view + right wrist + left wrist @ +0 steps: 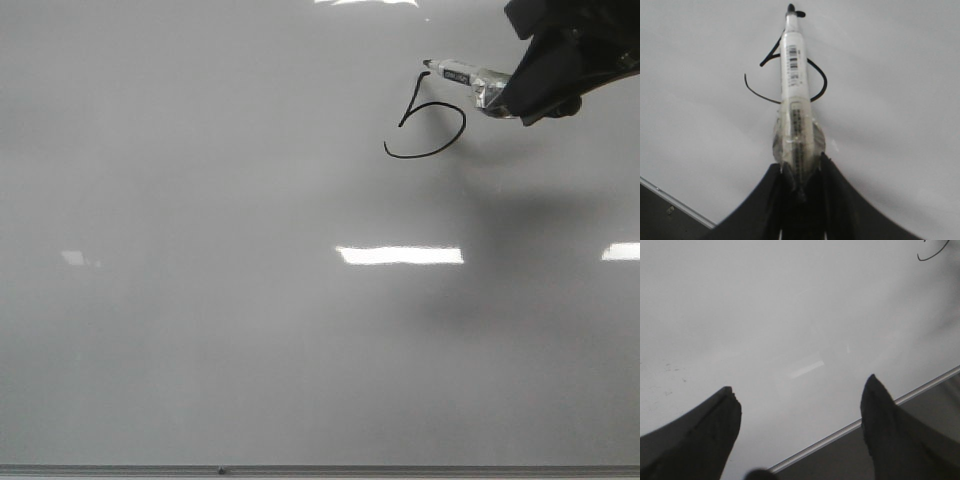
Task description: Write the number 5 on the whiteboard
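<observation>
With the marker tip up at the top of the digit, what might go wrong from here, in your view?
The 5 has only a short top bar; the marker tip sits at the stem's top, so a skewed stroke could spoil it. The marker looks taped and pinched only at its rear by the right gripper, so pressure on the whiteboard might tilt it.

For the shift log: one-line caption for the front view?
Right claw holds marker with its tip at the top of the number 5 on the whiteboard.

Thin black number 5 [428, 122] upper right; whiteboard [200, 300] glossy
</observation>
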Robot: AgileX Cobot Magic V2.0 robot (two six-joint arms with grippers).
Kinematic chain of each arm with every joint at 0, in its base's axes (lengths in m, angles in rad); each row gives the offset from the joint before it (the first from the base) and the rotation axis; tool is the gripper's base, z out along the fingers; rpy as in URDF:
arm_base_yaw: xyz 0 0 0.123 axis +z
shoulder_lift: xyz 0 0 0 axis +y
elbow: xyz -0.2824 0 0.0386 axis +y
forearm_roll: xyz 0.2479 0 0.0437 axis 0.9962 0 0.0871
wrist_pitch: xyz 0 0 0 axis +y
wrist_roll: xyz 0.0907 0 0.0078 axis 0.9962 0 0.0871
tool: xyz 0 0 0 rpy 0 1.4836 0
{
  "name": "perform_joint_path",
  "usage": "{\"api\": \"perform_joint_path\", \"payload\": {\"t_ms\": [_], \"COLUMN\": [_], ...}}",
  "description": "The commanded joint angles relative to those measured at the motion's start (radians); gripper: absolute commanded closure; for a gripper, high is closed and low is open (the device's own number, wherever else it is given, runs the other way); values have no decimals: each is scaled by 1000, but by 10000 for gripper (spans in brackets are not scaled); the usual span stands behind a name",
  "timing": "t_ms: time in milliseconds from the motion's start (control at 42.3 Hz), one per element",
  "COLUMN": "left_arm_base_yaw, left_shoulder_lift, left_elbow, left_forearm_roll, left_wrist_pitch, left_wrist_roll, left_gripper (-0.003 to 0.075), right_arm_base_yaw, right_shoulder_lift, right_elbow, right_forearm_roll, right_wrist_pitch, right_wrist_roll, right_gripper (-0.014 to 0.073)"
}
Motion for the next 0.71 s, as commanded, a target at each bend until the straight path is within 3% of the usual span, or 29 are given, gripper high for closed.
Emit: {"api": "perform_joint_path", "payload": {"t_ms": [0,165,354,496,614,685], "left_arm_base_yaw": [4,4,4,-15,-116,-217], "left_shoulder_lift": [-4,-4,-4,-4,-4,0], "left_elbow": [-27,-27,-27,-28,-28,-28], "left_forearm_roll": [-17,-17,-17,-46,-199,-217], "left_wrist_pitch": [-72,-72,-81,-122,-113,-81], "left_wrist_roll": [-6,-6,-6,80,303,408], "left_gripper": [227,227,227,227,226,216], "right_arm_base_yaw": [-6,-9,-106,-4,143,214], "right_shoulder_lift": [-4,31,18,-103,-182,-202], "right_elbow": [-33,-33,-37,-74,-72,-72], "right_forearm_roll": [8,6,6,6,6,6], "right_wrist_pitch": [-76,-88,-56,77,308,425], "right_wrist_roll": [-3,-3,-3,-21,-228,-334], "right_gripper": [655,655,655,655,655,655]}}
